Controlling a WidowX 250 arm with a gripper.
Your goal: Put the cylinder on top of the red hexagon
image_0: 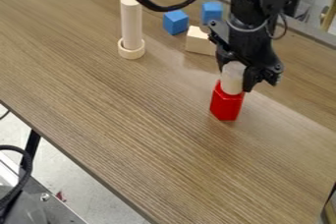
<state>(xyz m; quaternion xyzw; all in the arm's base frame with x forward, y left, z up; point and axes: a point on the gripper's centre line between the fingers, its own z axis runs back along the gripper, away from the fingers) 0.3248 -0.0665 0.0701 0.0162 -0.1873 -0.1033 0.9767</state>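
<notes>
Our fingers (pixel 249 77) are clamped on the cyl. (pixel 232 78), at top of the red hex. (pixel 226 105); if we release w/ it off-centre, it prob. tips over.

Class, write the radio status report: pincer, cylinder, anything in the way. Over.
Pincer closed on cylinder. Cylinder at red hexagon's top, seemingly resting there. No obstruction seen; blue cubes off behind.

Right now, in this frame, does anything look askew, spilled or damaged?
No, nothing stands out. The cylinder is upright at the red hexagon's top, between the pincer's fingers. The rod stands straight at the ring. I see no spill or breakage.
</notes>
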